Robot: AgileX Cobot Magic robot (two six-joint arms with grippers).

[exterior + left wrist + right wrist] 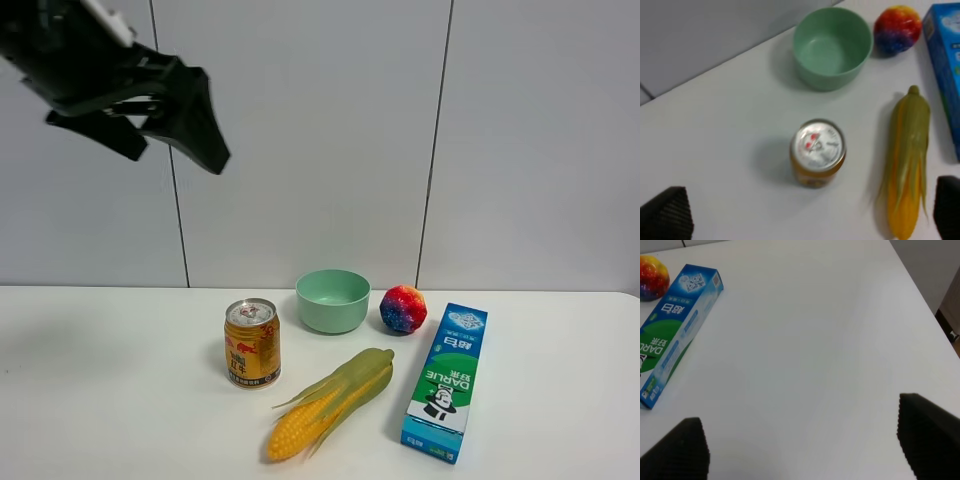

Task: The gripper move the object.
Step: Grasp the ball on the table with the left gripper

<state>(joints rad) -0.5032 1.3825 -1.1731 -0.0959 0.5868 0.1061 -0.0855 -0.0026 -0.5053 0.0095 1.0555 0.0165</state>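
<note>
Pincer hangs high — arm cut off — well apart from ball.

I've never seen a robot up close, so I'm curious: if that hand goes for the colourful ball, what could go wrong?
1. The left hand hangs high above the table's other side, so its way down might clip the upright can.
2. The ball sits between the bowl and the toothpaste box, close to both, so the hand might bump either one.
3. The ball is round and may roll away if nudged off-centre.
</note>
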